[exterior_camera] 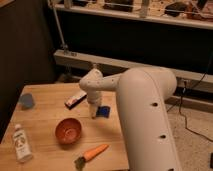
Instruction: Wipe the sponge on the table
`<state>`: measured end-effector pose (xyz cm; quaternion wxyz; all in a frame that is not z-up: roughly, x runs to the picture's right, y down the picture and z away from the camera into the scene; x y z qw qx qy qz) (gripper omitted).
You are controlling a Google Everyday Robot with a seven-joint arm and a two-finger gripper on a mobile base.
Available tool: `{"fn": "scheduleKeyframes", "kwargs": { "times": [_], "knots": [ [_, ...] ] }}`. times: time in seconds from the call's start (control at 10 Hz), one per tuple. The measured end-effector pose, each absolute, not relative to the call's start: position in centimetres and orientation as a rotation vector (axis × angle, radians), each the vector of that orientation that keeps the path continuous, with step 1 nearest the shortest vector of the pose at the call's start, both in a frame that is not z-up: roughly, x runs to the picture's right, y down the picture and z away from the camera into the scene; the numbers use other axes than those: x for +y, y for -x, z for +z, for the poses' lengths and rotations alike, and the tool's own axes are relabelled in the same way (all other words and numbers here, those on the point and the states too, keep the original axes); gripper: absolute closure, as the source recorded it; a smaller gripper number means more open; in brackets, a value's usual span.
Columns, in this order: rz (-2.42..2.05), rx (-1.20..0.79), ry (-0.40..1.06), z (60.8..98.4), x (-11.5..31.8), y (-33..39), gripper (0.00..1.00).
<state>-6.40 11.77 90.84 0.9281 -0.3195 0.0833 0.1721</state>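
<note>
The sponge (pixel 104 111), a small dark blue block, lies on the light wooden table (pixel 45 112) near its right side. My gripper (pixel 94 112) points down at the table right beside the sponge's left edge, at the end of the white arm (pixel 145 110) that reaches in from the right. From this view I cannot see whether it touches or holds the sponge.
A red bowl (pixel 68 131) sits in front of the gripper. A carrot (pixel 92 153) lies near the front edge and a clear bottle (pixel 21 142) at the front left. A pale blue cup (pixel 26 100) and a black-and-white box (pixel 76 98) stand further back. Railings run behind the table.
</note>
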Motion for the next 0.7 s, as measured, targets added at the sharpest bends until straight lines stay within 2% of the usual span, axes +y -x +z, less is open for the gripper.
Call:
{"fn": "scheduleKeyframes", "kwargs": {
  "times": [0.7],
  "knots": [
    [0.238, 0.111, 0.648, 92.5, 9.3, 14.4, 0.78]
  ]
}}
